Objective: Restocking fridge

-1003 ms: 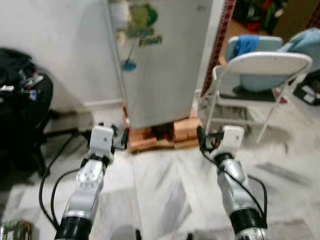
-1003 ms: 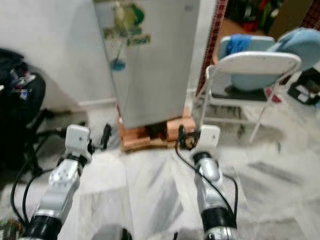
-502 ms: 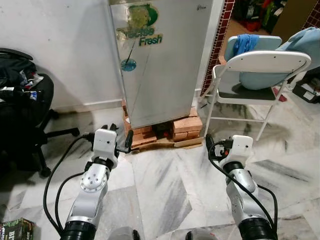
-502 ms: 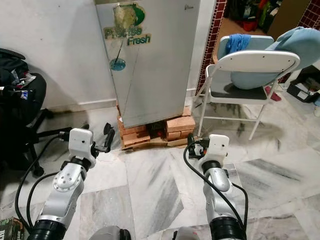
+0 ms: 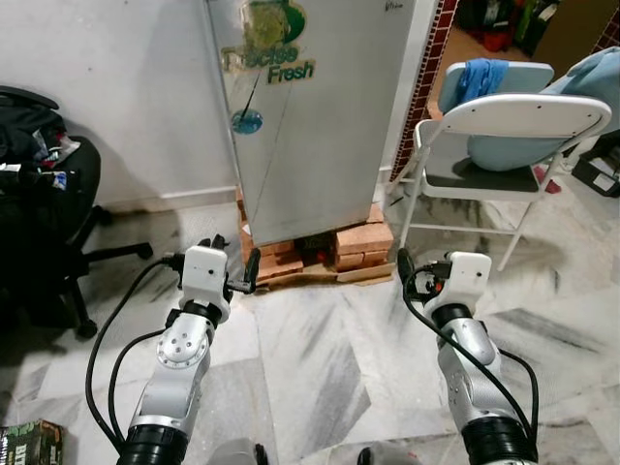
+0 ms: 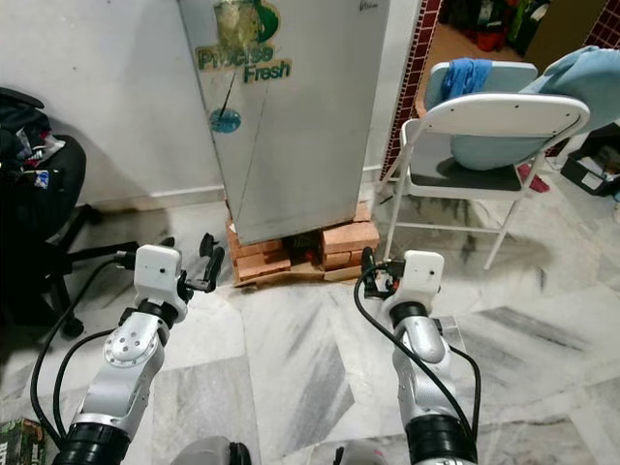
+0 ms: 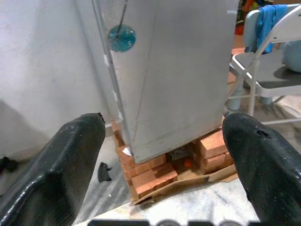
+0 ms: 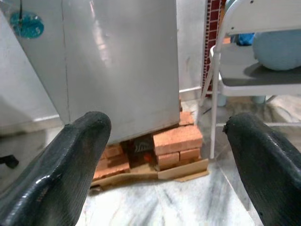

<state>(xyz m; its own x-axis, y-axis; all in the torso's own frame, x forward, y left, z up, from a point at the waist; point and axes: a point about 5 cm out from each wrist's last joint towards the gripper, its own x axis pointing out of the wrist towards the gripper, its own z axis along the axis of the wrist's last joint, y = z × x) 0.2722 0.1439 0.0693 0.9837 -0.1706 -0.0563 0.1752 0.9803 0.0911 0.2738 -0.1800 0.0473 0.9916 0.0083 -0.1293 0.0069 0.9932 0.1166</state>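
A silver fridge (image 5: 320, 126) with its door shut and a "Fresh" sticker stands straight ahead against the white wall, raised on bricks (image 5: 354, 242). Both arms are held out low over the marble floor, pointing at the fridge and well short of it. My left gripper (image 5: 213, 258) is open with nothing between its fingers, level with the fridge's left edge. My right gripper (image 5: 448, 267) is open and empty too, off the fridge's right corner. Both wrist views look between wide-spread black fingers (image 7: 56, 165) at the fridge's lower door (image 8: 117, 61) and the bricks.
A white folding chair (image 5: 504, 136) with blue cloth and a cushion stands right of the fridge. A black office chair (image 5: 44, 223) loaded with things is at the left. A dark green box (image 5: 24, 446) lies on the floor at lower left. Cardboard pokes out under the bricks.
The blurred view of a second ago is sharp now and has shifted slightly. Both arms keep the same pose with the grippers open.
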